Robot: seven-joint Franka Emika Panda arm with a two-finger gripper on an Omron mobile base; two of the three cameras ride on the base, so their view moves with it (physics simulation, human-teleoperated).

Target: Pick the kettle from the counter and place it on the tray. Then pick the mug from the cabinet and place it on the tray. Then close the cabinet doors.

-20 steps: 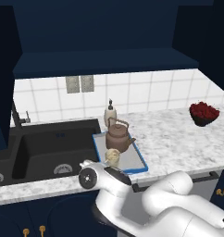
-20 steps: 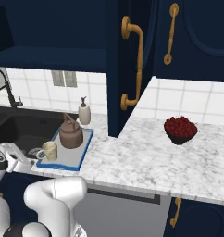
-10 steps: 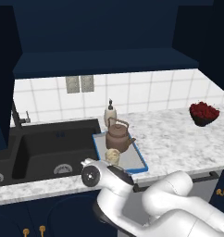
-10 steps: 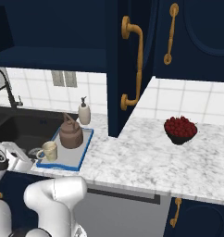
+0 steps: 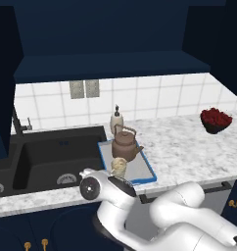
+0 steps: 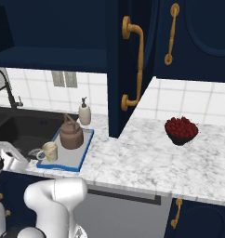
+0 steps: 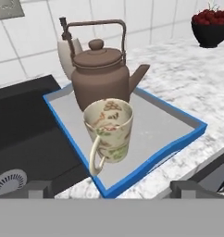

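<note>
Gripper: the two-finger gripper (image 7: 112,188) stands with its dark tips spread wide and nothing between them; it holds nothing and sits low at the front edge of the counter, short of the tray.
Mug: the small cream-beige patterned mug (image 7: 109,127) stands upright on the near end of the tray, its handle turned towards the hand, clear of both fingers.
Kettle: the squat round brown kettle with the thin arched handle (image 7: 102,76) stands upright on the far half of the tray, just behind the mug; the hand view does not settle whether the two touch.
Tray: the flat grey tray with the raised bright blue rim (image 7: 169,125) lies on the white-grey speckled marble counter (image 5: 189,147), beside the black double sink (image 5: 57,157).
Change: over the last second the hand has drawn back a little from the tray, while mug, kettle and tray have not moved.
Meaning: I judge the mug released and both placements done; the retreat looks like the start of the last step.
Cabinet: the large dark navy wall cabinet (image 5: 101,34) is open above the counter, and its navy door with the long gold handle (image 6: 115,69) juts out towards the room.
Next: the arm must rise and push the doors shut without sweeping the kettle's handle.
Bystanders: a cream soap dispenser (image 5: 116,121) behind the tray and a dark bowl of red fruit (image 5: 216,120) far along the counter.
</note>
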